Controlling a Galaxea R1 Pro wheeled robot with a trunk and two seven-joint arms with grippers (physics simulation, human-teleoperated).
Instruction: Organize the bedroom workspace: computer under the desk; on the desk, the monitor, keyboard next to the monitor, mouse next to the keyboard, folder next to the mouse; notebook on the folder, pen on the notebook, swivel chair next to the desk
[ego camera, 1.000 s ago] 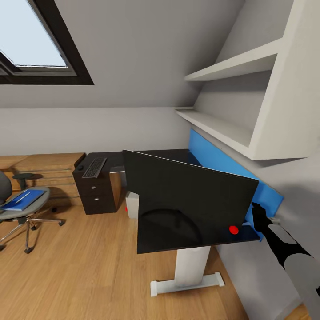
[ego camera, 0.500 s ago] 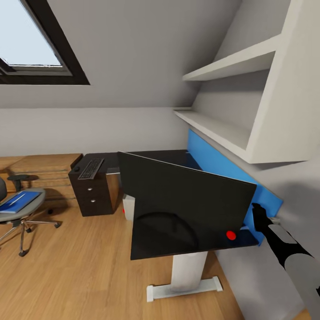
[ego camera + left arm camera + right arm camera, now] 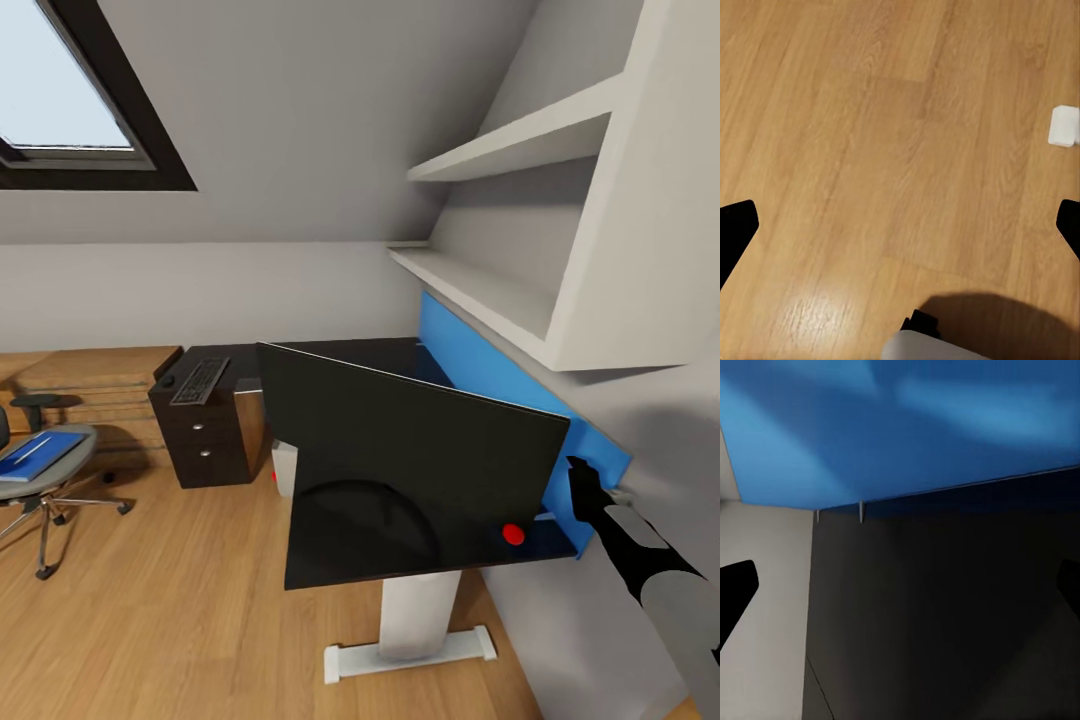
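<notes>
The monitor (image 3: 410, 455) stands near the counter's (image 3: 330, 570) front edge, blue folder (image 3: 35, 455) waiting on the swivel chair (image 3: 45, 480), while the right pincer (image 3: 580, 480), spread and empty, is to the right of the screen, the left pincer (image 3: 900, 225) spread, empty, above floor (image 3: 870, 135).

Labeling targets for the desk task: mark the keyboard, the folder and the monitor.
keyboard (image 3: 200, 380): head view, middle of its key field, on the dark drawer cabinet.
folder (image 3: 40, 455): head view, blue cover, lying on the swivel chair seat.
monitor (image 3: 400, 460): head view, centre of its black back panel.
</notes>
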